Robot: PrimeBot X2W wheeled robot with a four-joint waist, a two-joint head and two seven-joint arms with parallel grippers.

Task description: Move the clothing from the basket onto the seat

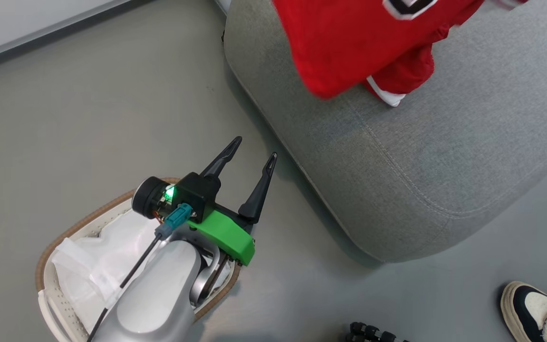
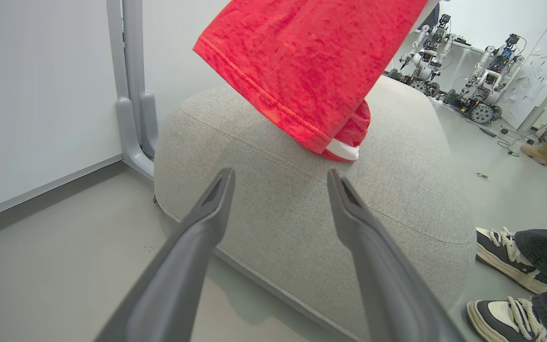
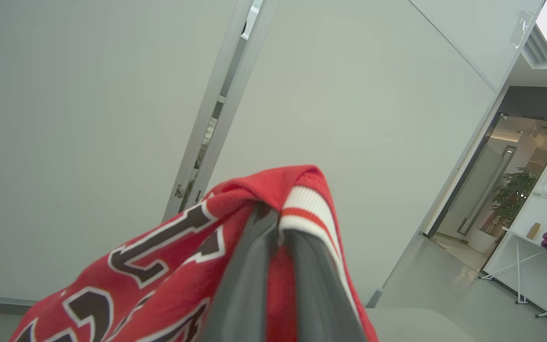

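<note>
My right gripper point(image 3: 273, 216) is shut on the red jersey point(image 3: 159, 266), pinching a fold near its striped trim. The jersey point(image 1: 349, 42) hangs blurred over the grey seat point(image 1: 444, 156), its hem just above the cushion. Beneath it the red shorts point(image 1: 406, 71) with a white stripe lie on the seat. From the left wrist the jersey point(image 2: 311, 61), the shorts point(image 2: 349, 137) and the seat point(image 2: 292, 209) are straight ahead. My left gripper point(image 1: 255, 147) hovers open and empty over the floor between the basket point(image 1: 40, 273) and the seat, its fingers point(image 2: 207, 213) spread wide.
A thin white liner sheet point(image 1: 98, 256) lies in the basket, partly under my left forearm. A person's shoes point(image 2: 506, 256) stand by the seat's near right corner. A white partition post point(image 2: 131, 95) rises behind the seat. Other robots point(image 2: 482, 80) are parked far off.
</note>
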